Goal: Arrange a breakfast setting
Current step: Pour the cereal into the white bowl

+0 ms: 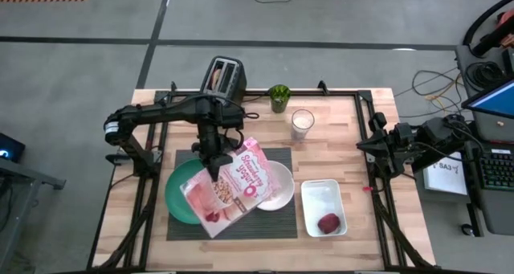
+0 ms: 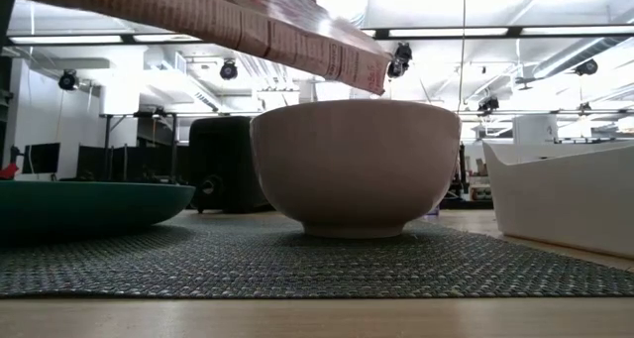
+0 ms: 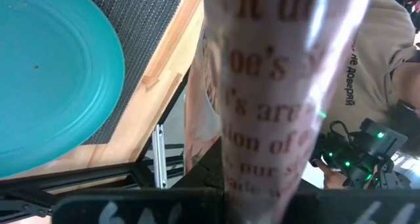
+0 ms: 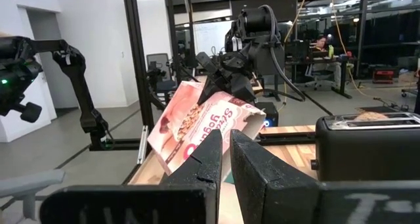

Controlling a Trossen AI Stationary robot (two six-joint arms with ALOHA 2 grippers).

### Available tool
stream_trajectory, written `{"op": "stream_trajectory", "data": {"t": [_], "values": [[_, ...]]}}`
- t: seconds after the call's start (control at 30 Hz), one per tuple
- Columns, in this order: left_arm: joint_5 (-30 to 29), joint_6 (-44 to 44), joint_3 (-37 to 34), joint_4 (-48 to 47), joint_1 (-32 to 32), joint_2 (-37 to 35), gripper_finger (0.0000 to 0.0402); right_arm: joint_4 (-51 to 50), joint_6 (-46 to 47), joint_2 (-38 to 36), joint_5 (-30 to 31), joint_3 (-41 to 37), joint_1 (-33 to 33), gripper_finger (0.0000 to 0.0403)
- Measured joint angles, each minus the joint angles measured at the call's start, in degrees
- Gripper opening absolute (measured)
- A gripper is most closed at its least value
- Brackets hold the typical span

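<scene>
My left gripper (image 1: 214, 166) is shut on the pink cereal box (image 1: 234, 187), which hangs over the round green plate (image 1: 181, 195) and the white bowl (image 1: 276, 186). Plate and bowl rest on the dark ribbed placemat (image 1: 229, 227). In the low view the box (image 2: 248, 21) slopes down toward the bowl's rim (image 2: 357, 105). The white rectangular dish (image 1: 323, 203) lies right of the mat. The milk glass (image 1: 302, 123) and the black toaster (image 1: 225, 75) stand at the far side. My right gripper (image 4: 225, 165) is shut and empty at the table's right edge. My left gripper pinches the cereal box at its far-left side (image 4: 220, 92) between its two fingers, coming from above. The box is lifted clear and tilted, its lower end (image 2: 376, 75) just above the bowl. In the left wrist view the box (image 3: 275, 106) hides part of the fingers.
A small green plant pot (image 1: 279, 97) stands left of the milk glass. A dark red item (image 1: 329, 222) lies in the white dish. Bare wood shows at the near right and far left of the table. A person (image 3: 387, 40) shows beyond the table.
</scene>
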Motion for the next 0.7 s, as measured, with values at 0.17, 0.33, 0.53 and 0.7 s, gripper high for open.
{"op": "stream_trajectory", "data": {"t": [0.17,0.33,0.53,0.7], "values": [[0.00,0.70,0.00,0.00,0.00,0.00,0.0000,0.00,0.00,0.00,0.00,0.00,0.02,0.0022],[1.06,0.92,-0.02,0.02,0.32,-0.27,0.0000,0.00,-0.04,0.00,0.00,0.00,0.02,0.0022],[3.27,-3.52,0.55,-0.03,3.40,-2.40,0.0000,0.01,-0.04,0.02,0.00,0.00,0.02,0.0022],[2.96,-2.39,0.40,-0.01,3.17,-2.27,0.0000,0.04,0.29,0.02,0.00,0.00,0.00,0.0022]]}}
